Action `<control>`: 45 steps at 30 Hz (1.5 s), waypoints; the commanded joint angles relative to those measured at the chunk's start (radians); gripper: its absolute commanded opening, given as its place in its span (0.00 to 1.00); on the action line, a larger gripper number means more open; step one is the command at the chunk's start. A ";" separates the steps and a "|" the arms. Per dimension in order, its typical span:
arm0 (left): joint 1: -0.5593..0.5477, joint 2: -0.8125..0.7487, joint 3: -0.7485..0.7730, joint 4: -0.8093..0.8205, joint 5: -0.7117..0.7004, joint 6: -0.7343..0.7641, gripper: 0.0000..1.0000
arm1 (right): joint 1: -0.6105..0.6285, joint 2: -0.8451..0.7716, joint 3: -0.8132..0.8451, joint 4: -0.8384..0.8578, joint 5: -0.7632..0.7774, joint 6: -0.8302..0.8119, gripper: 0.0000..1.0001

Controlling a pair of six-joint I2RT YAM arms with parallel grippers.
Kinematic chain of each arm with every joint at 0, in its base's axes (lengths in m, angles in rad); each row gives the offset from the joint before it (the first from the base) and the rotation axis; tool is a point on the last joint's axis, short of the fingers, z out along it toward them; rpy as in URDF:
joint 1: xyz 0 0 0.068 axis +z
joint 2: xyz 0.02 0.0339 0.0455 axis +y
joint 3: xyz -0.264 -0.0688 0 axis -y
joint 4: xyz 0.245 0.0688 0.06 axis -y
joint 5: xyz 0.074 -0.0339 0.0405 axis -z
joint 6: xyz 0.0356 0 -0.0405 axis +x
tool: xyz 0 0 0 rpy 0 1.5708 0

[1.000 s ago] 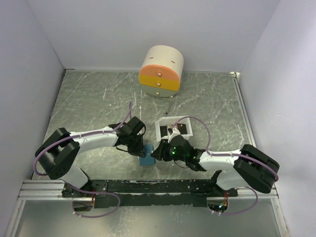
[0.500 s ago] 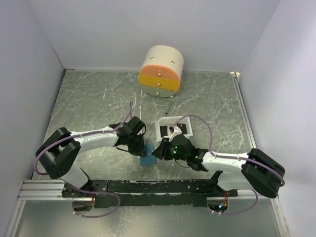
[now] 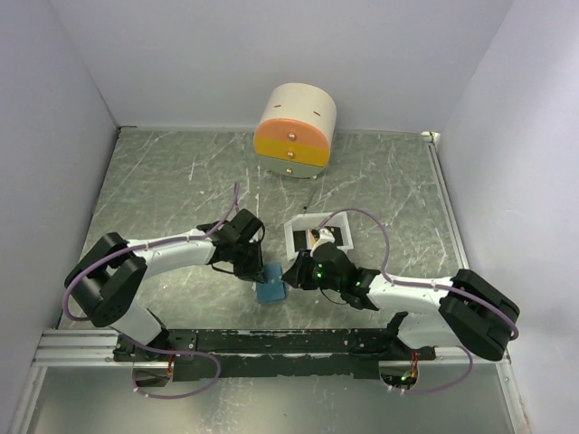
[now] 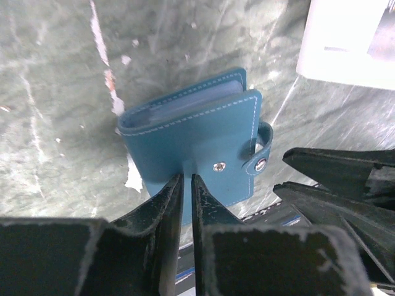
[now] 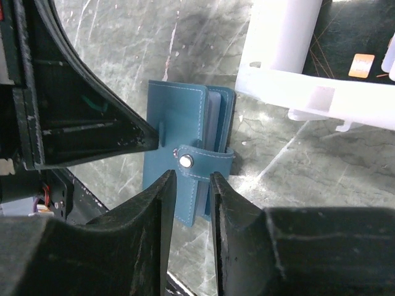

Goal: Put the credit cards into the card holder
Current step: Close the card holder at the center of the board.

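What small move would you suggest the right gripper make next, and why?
Probably close on the snap tab and pull it open: the card holder is unsnapped, the left gripper rests shut on its cover, and the right gripper straddles the tab.

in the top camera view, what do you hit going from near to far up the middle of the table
mounting rail -> card holder -> white tray -> round drawer box

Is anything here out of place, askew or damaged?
Only this: the card holder is folded shut, its tab wrapped over the open edge, while a dark card lies in the white tray. Nothing looks spilled or damaged.
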 commanded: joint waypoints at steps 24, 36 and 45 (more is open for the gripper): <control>0.038 0.086 0.009 0.078 0.016 0.040 0.18 | -0.023 0.127 0.023 0.138 -0.069 0.014 0.24; 0.039 0.089 0.005 0.082 0.018 0.038 0.18 | -0.023 0.179 0.027 0.155 -0.100 0.020 0.22; 0.039 0.100 0.003 0.091 0.026 0.037 0.17 | -0.021 0.204 0.044 0.152 -0.136 0.014 0.21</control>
